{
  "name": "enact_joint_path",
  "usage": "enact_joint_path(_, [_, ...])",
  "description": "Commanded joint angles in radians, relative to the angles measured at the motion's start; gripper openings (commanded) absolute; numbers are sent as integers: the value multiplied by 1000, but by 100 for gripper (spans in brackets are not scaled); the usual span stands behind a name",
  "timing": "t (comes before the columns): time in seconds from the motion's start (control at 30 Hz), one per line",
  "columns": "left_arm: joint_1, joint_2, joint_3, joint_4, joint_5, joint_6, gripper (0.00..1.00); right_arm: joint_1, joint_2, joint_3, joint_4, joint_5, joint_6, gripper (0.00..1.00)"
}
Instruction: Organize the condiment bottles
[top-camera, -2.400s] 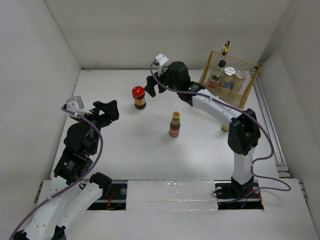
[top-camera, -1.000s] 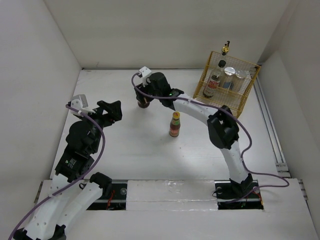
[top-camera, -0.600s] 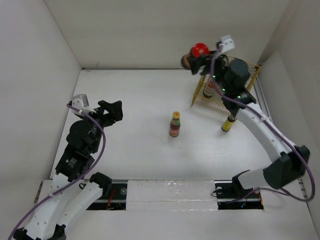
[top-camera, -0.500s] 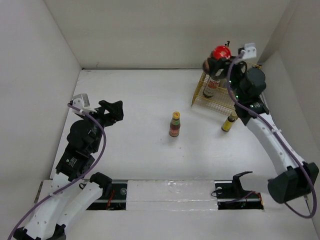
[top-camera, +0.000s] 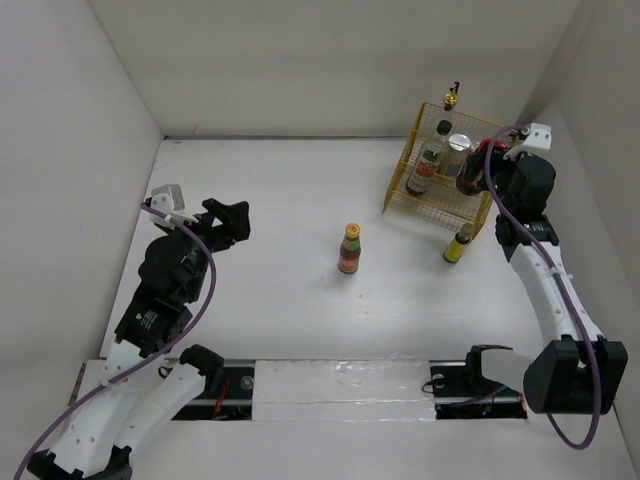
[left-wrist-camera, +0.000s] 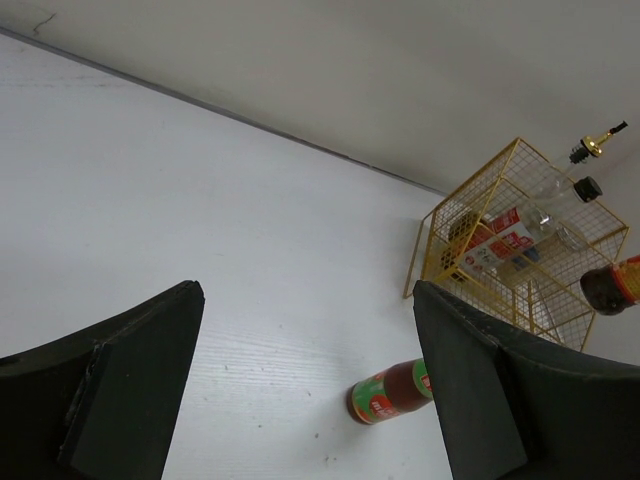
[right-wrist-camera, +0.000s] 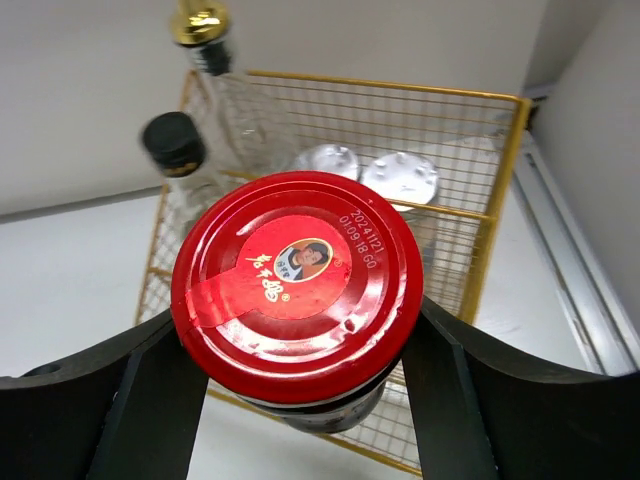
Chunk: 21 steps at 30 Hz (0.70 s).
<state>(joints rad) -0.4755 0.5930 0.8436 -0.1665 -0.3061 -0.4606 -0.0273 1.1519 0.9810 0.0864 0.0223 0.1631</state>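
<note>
My right gripper (top-camera: 478, 172) is shut on the red-lidded jar (right-wrist-camera: 295, 280) and holds it over the front right part of the yellow wire rack (top-camera: 405, 195). In the right wrist view its fingers (right-wrist-camera: 455, 390) press both sides of the jar. The rack holds the gold-spout bottle (top-camera: 451, 99), the black-capped clear bottle (top-camera: 431, 158) and two silver-lidded jars (right-wrist-camera: 331, 160). One yellow-capped brown bottle (top-camera: 350, 248) stands mid-table, another (top-camera: 458, 244) just in front of the rack. My left gripper (top-camera: 234, 220) is open and empty, well left of the middle bottle (left-wrist-camera: 390, 392).
White walls enclose the table on the left, back and right. The rack (left-wrist-camera: 520, 240) sits in the far right corner close to the right wall. A rail (top-camera: 545, 270) runs along the table's right edge.
My right gripper closed on the red-lidded jar at left of centre, lifted it and carried it right, and now holds it at the rack. The left arm barely moved.
</note>
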Motion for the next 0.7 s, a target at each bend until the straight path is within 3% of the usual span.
enact_joint_path(0.0, [5, 1, -1, 42, 9, 13, 81, -34, 6, 94, 210, -30, 27, 46])
enact_joint_path(0.2, [5, 1, -1, 42, -1, 13, 81, -54, 147, 197, 242, -28, 18, 46])
enact_joint_path(0.67, [5, 19, -1, 42, -10, 22, 81, -74, 281, 188, 459, 19, 18, 43])
